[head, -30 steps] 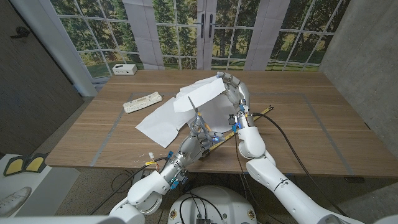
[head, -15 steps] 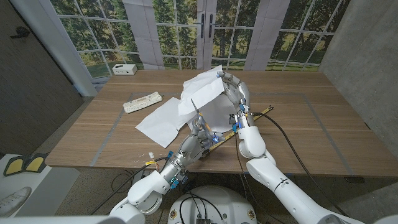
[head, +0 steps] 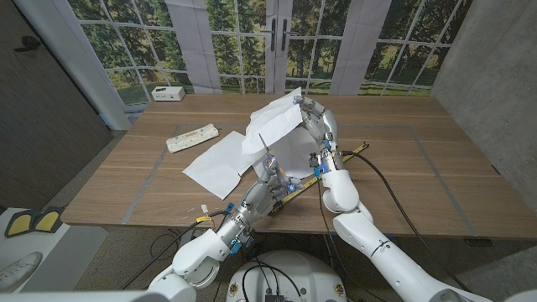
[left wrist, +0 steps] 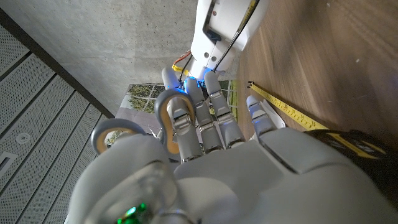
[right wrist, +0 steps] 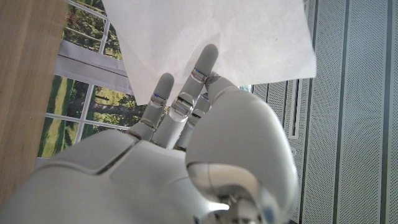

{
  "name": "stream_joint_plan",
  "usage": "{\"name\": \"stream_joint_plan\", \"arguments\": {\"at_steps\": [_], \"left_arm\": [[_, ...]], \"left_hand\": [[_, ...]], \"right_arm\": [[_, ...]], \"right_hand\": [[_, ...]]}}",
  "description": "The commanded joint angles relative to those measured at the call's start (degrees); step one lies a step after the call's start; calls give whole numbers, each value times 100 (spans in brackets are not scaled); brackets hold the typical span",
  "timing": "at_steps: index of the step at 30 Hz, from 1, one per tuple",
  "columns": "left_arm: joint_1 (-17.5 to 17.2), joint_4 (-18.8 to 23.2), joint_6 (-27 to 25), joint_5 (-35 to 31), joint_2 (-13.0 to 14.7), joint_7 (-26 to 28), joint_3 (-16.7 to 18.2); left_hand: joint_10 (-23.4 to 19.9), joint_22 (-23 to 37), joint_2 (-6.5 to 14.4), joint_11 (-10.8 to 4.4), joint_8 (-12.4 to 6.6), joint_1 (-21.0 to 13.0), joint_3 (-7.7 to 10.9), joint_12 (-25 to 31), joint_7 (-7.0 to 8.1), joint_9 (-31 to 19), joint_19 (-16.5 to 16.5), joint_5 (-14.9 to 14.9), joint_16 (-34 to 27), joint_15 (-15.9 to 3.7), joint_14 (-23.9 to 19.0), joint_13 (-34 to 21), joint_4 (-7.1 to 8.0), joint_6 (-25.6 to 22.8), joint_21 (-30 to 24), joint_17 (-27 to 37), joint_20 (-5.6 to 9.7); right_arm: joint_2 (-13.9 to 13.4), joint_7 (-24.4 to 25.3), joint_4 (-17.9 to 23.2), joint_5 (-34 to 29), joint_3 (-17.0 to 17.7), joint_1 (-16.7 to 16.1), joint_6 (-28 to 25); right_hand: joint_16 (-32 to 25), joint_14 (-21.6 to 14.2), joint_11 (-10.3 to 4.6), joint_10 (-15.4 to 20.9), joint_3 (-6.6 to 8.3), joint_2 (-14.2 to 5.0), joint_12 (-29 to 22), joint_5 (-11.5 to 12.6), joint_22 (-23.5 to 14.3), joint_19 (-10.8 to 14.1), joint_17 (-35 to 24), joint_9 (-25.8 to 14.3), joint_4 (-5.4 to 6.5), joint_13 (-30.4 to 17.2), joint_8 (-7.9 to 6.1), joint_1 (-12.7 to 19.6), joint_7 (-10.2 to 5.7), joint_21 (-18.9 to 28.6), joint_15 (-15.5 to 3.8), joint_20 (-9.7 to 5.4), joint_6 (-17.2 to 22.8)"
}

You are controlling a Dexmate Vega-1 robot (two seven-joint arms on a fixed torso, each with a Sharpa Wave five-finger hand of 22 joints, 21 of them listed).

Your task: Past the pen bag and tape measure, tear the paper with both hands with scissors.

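Right hand [head: 315,122] pinches paper [head: 273,134] aloft; left hand [head: 267,189] grips scissors [head: 267,155] beneath it.

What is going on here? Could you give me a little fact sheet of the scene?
Left hand: holds scissors, blades pointing up at the paper
Right hand: holds the white paper lifted off the table
Second sheet: lies flat on the wooden table
Tape measure: yellow strip stretched out beside the right arm
Pen bag: pale, on the table's left

Paper [head: 225,159] — white; tape measure [head: 346,154] yellow; table [head: 403,168] brown.
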State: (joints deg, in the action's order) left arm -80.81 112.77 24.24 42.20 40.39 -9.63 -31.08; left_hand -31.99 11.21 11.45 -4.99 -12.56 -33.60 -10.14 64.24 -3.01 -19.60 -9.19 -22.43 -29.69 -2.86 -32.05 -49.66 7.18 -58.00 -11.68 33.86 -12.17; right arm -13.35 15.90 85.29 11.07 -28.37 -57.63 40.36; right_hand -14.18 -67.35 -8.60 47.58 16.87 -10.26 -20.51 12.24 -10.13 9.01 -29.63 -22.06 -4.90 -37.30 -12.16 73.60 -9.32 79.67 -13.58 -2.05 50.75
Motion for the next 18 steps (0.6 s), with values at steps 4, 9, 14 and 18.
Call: {"name": "stream_joint_plan", "arguments": {"at_steps": [4,9,14,18], "left_arm": [[12,-59,86,-19,-63,18,13],[-1,-50,71,-42,-84,97,24],[8,-60,67,-52,-96,120,29],[28,-81,70,-69,-125,148,33]], "left_hand": [[-213,38,122,-168,-68,-762,1848,85,-57,-155,0,120,22,-443,-7,-94,131,89,-73,36,3],[-237,39,97,-221,-76,-943,2829,149,22,-204,-7,304,130,-485,-53,-154,153,51,-87,-29,-10],[-272,39,113,-256,-84,-1099,3419,184,61,-243,-61,449,159,-575,-116,-160,92,13,-112,-32,6],[-311,39,100,-300,-91,-1106,3575,215,78,-270,-81,512,140,-625,-161,-176,108,5,-121,-8,41]], "right_arm": [[13,-9,-69,28,-3,58,5],[18,-9,-89,53,-2,72,-20],[16,-25,-127,70,-9,97,-31],[22,-36,-160,97,-13,124,-46]], "right_hand": [[15,-48,15,30,52,29,34,-19,-18,-33,-22,0,20,-5,12,-12,28,28,1,-914,39],[18,-47,0,31,54,32,38,-21,-18,-38,-25,4,20,-7,13,-19,31,31,0,-913,44],[19,-48,10,36,59,32,42,-22,-18,-39,-29,6,14,-4,16,-18,21,33,-1,-915,42],[20,-48,20,49,64,31,39,-24,-17,-39,-32,9,13,-5,18,-21,24,34,-1,-912,42]]}}
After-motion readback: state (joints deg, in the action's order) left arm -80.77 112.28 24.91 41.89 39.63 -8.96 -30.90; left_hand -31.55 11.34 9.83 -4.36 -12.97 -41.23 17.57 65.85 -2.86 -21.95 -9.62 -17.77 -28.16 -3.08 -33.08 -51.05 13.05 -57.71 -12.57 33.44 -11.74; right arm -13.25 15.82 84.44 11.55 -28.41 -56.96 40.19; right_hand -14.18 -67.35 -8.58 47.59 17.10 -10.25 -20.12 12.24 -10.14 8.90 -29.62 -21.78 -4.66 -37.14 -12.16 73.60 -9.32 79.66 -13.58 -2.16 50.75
